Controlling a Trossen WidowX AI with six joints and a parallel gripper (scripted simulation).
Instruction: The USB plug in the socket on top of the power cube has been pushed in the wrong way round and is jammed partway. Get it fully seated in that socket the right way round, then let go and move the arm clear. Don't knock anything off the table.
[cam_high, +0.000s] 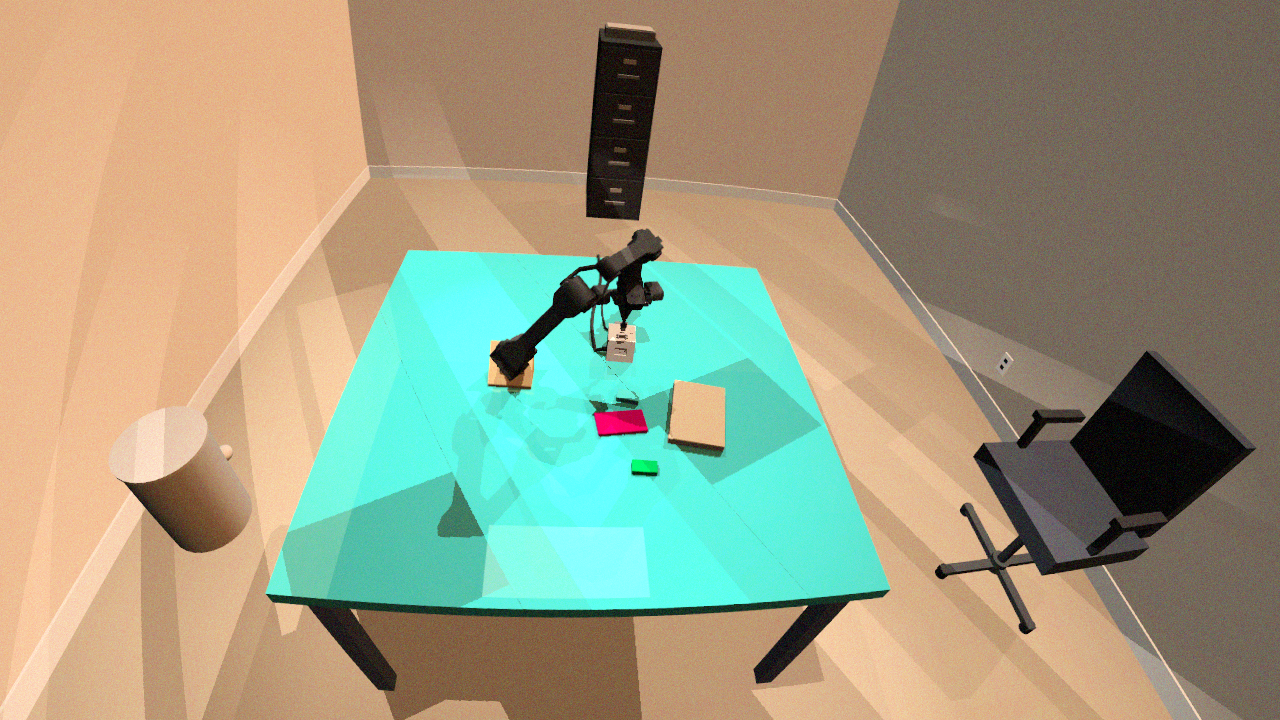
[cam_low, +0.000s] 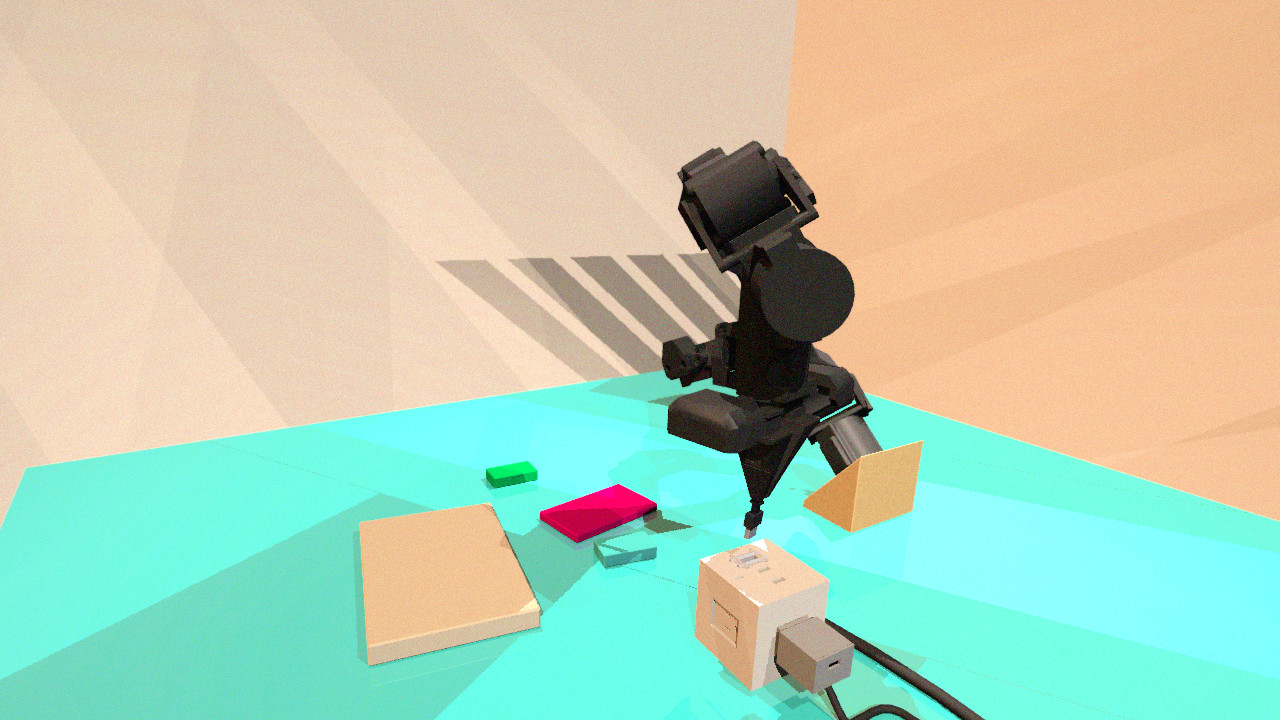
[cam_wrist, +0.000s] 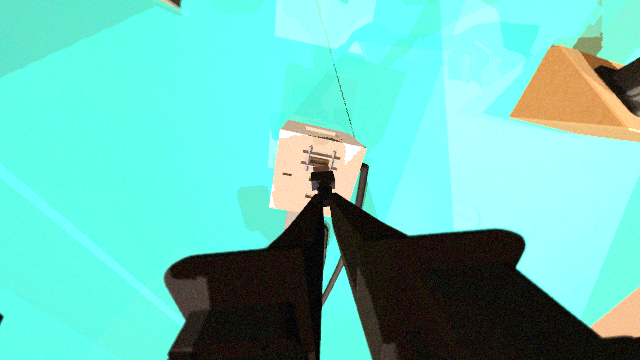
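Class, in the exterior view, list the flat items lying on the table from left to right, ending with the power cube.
Tan board → green block → magenta pad → small grey-teal block → power cube.

Around one power cube (cam_low: 756, 617) on the table (cam_high: 384, 501): one tan board (cam_low: 438, 582), one magenta pad (cam_low: 597, 512), one green block (cam_low: 511, 473). One small teal block (cam_low: 624, 551) lies nearest the cube.

The small black USB plug (cam_low: 752, 522) hangs in the air just above the power cube (cam_low: 760, 617), pointing down, not in the socket (cam_low: 750, 561). The cream cube sits on the table, nearer the far edge, with a grey plug in its side.
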